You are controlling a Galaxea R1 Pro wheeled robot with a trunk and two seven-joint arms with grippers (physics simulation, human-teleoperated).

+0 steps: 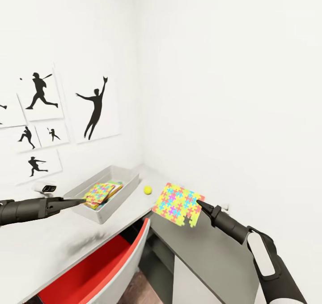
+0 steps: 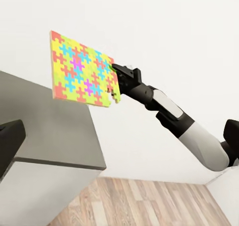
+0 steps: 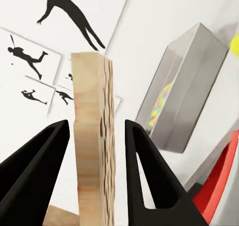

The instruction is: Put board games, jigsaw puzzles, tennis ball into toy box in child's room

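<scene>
- Multicoloured jigsaw puzzle (image 1: 179, 204) hangs clamped by one edge in my right gripper (image 1: 200, 204), above the dark grey table section (image 1: 210, 250).
- Grey toy box (image 1: 117, 192) on the white table (image 1: 53, 246) holds another puzzle (image 1: 99, 192).
- Tennis ball (image 1: 147, 190) lies near the table's corner.
- My left gripper (image 1: 80, 201) is in the air short of the toy box; I cannot tell its jaws.

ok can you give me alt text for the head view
The right tool holds a multicoloured jigsaw puzzle by its edge, lifted above the dark grey desk section. On the white table, the grey toy box already contains another puzzle, with the left tool in the air in front of it and a tennis ball nearby.
</scene>
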